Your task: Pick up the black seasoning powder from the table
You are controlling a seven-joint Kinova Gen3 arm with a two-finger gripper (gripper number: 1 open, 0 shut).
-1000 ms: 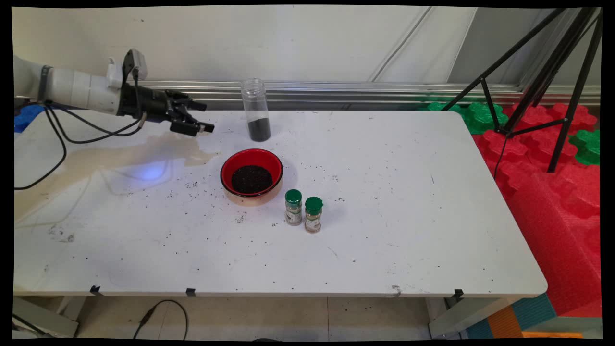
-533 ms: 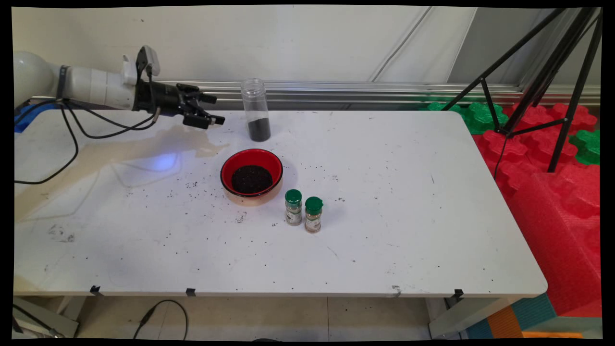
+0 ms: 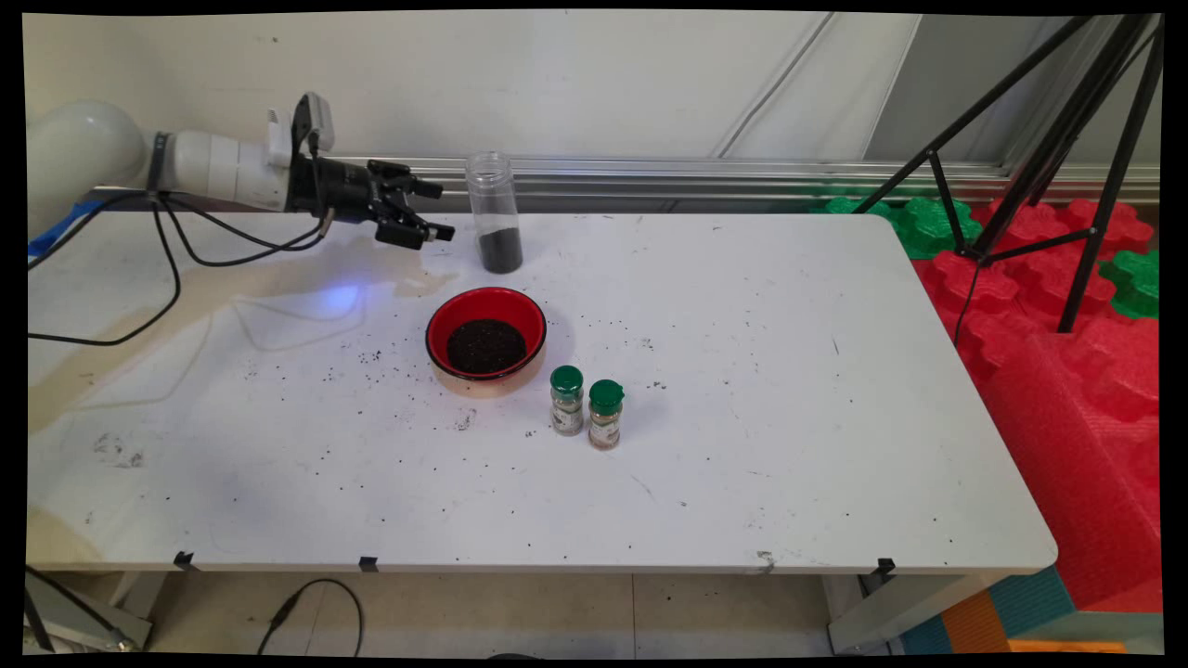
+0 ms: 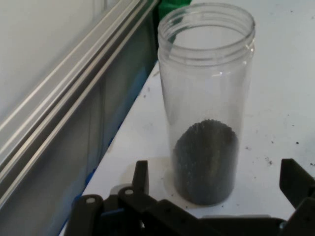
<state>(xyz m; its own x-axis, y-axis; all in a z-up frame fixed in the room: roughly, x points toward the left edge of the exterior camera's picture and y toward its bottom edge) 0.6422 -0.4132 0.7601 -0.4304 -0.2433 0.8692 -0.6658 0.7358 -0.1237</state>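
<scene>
We are reaching sideways toward the clear jar (image 4: 205,105)

Our fingers (image 4: 140,177) are standing apart, empty, framing the upright jar near the bench's (image 3: 742,371) far edge; the red bowl (image 3: 485,340) and two green-capped bottles (image 3: 586,406) are sitting nearer us

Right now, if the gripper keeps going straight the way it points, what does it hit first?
Most likely the clear jar holding dark grains: the open gripper points down at a slant toward it, with the jar centred between the fingers in the hand view. Nothing else seems to lie between.
</scene>
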